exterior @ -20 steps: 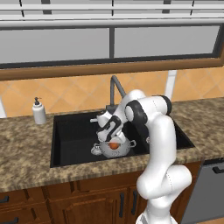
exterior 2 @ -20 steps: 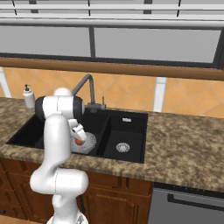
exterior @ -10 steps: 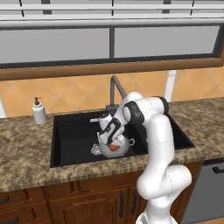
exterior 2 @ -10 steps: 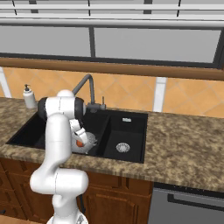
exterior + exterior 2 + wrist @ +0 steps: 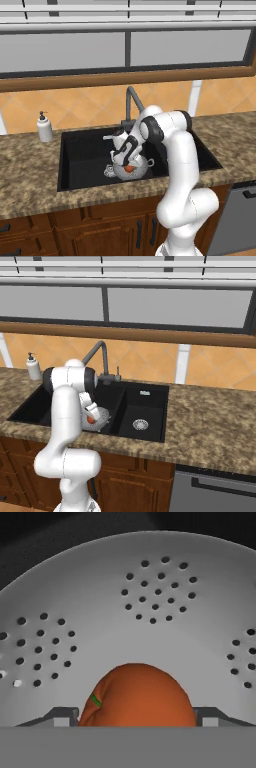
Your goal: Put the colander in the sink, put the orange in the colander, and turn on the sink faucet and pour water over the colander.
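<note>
Grey perforated colander (image 5: 131,169) sits in the wider basin of the sink (image 5: 80,155) with the orange (image 5: 137,694) inside it between the spread-apart fingertips of the hand (image 5: 129,163), so only operating the sink faucet (image 5: 133,102) appears to remain.

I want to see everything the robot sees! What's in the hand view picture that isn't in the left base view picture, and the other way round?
Hand view alone: the tiny holes in the colander wall and a green fleck on the orange.

Left base view alone: the sink faucet, a white soap bottle and the stone counter.

Both: the orange sitting inside the colander, with the gripper right at it.
</note>
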Controlling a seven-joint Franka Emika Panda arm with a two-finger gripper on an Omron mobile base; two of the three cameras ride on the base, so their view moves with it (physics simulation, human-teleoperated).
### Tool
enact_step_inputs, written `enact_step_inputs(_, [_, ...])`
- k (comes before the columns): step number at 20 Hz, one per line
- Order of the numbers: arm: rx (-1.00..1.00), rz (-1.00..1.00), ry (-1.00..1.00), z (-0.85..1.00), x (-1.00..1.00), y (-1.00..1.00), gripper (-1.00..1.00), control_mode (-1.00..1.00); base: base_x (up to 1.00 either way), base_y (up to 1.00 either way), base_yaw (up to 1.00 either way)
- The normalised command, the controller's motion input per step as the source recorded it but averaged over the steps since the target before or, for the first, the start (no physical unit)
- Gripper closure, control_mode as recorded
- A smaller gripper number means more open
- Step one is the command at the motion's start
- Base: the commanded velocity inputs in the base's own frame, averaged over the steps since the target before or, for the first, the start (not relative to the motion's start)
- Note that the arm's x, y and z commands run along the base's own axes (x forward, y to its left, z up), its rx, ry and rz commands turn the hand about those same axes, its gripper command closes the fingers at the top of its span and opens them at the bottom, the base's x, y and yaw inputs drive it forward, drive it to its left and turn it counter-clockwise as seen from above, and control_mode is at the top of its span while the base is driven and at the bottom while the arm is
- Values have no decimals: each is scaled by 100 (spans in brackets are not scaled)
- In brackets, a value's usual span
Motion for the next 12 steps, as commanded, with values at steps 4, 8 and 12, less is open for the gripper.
enact_step_inputs(4, [0, 0, 0, 15, -4, -15, -100, -100, 0, 0, 0])
enact_step_inputs(8, [0, 0, 0, 32, -7, -2, -100, -100, 0, 0, 0])
enact_step_inputs(12, [0, 2, 0, 40, -20, 0, -100, -100, 0, 0, 0])
